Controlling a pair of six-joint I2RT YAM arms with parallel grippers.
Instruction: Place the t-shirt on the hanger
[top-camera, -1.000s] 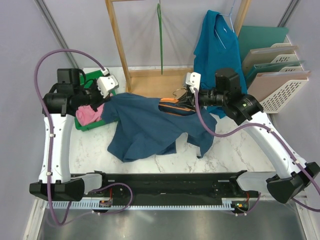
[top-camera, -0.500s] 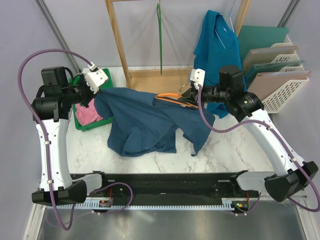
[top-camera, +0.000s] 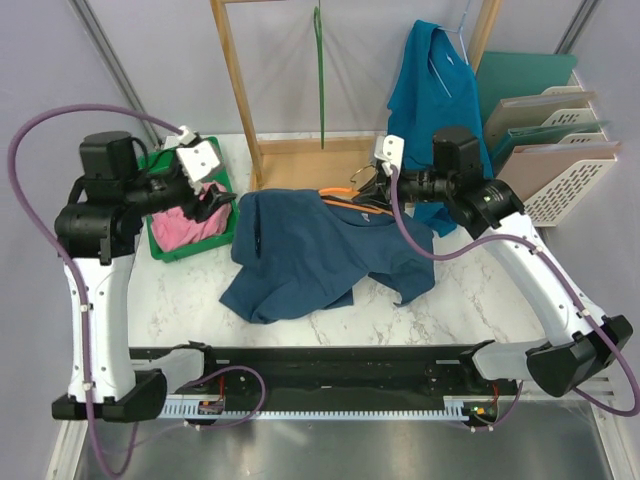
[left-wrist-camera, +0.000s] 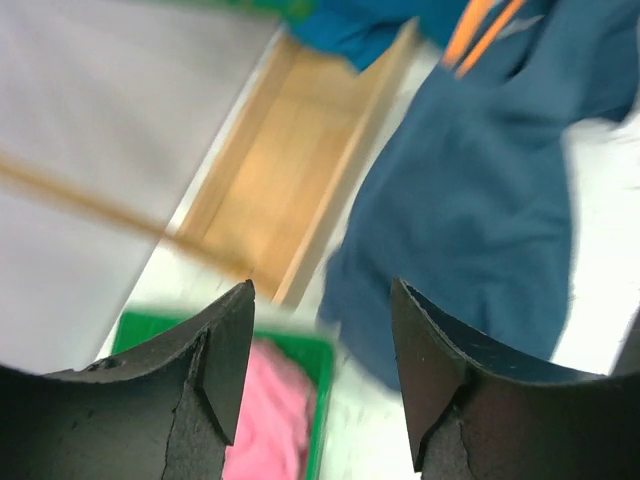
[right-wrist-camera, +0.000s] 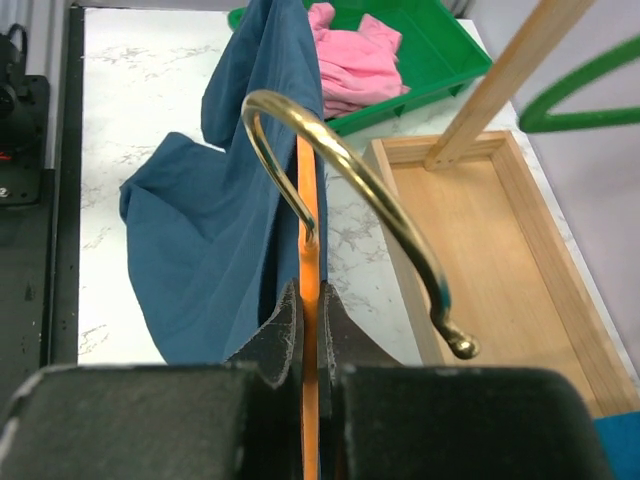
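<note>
- The right gripper (top-camera: 370, 188), upper centre-right of the overhead view, is clenched on the neck of the orange hanger (right-wrist-camera: 306, 180). The hanger's brass hook (right-wrist-camera: 350, 190) curves free above the fingers.
- The navy t-shirt (top-camera: 305, 250) hangs above the marble table (top-camera: 470, 300) at frame centre, with its upper edge draped over the hanger.
- The left gripper (top-camera: 218, 200), at the left above the green tray (top-camera: 170, 252), is released, with nothing between its fingers (left-wrist-camera: 225, 350).
- A pink garment (top-camera: 185, 225) sits in the tray.
</note>
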